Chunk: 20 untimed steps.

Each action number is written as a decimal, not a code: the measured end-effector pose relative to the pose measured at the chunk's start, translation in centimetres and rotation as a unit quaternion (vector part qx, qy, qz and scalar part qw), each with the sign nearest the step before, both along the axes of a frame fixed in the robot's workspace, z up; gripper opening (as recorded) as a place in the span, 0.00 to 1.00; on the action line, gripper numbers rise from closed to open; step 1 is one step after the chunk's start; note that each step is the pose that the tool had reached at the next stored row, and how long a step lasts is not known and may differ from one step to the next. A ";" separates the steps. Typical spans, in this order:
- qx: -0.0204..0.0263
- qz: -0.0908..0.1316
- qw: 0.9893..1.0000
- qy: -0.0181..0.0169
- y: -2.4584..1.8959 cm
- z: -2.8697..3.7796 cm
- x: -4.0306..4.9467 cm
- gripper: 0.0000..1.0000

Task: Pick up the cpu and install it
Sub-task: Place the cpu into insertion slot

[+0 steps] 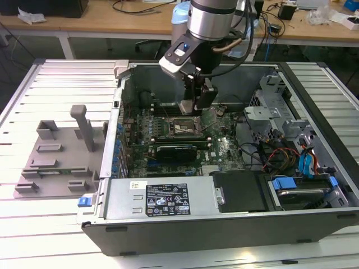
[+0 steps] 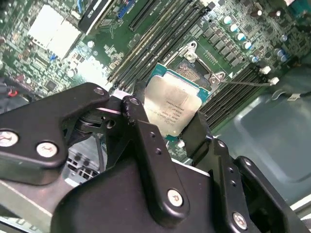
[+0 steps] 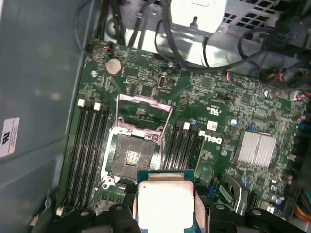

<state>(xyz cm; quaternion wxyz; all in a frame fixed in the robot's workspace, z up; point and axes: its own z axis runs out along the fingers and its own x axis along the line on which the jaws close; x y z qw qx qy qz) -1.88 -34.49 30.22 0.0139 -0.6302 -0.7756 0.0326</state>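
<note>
An open desktop computer case (image 1: 168, 227) lies on its side on a slatted metal table (image 1: 61, 84), with its green motherboard (image 1: 221, 151) facing up. A silver robot arm reaches down into the case, and its black gripper (image 1: 197, 107) hangs just above the board, close to the processor socket (image 1: 178, 128). In both wrist views the gripper (image 2: 167, 114) is closed on the cpu (image 2: 174, 103), a flat square chip with a silver-grey metal top and a thin green rim. Black fingers (image 2: 146, 141) press against two opposite edges of it. In the first wrist view, the cpu (image 3: 165, 204) is held level in the air beside the edge of the socket (image 3: 132, 156). The socket's square bed of contacts is bare, and its metal load plate (image 3: 143, 114) is swung open. Rows of dark memory slots (image 3: 90, 145) run along both sides of the socket. On the exterior view's left, well apart from the case, a grey plastic tray (image 1: 56, 159) with raised blocks sits on the table.
</note>
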 end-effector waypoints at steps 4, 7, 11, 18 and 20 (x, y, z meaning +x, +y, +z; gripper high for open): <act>-0.003 -0.044 0.999 0.000 0.00 -0.07 -0.01 0.55; -0.004 -0.070 0.998 0.000 0.00 -0.11 0.00 0.55; -0.004 -0.075 0.997 0.000 0.00 -0.12 0.00 0.55; -0.004 -0.075 0.997 0.000 0.00 -0.81 0.00 0.55; -0.004 -0.075 0.997 0.001 0.00 -1.33 0.00 0.55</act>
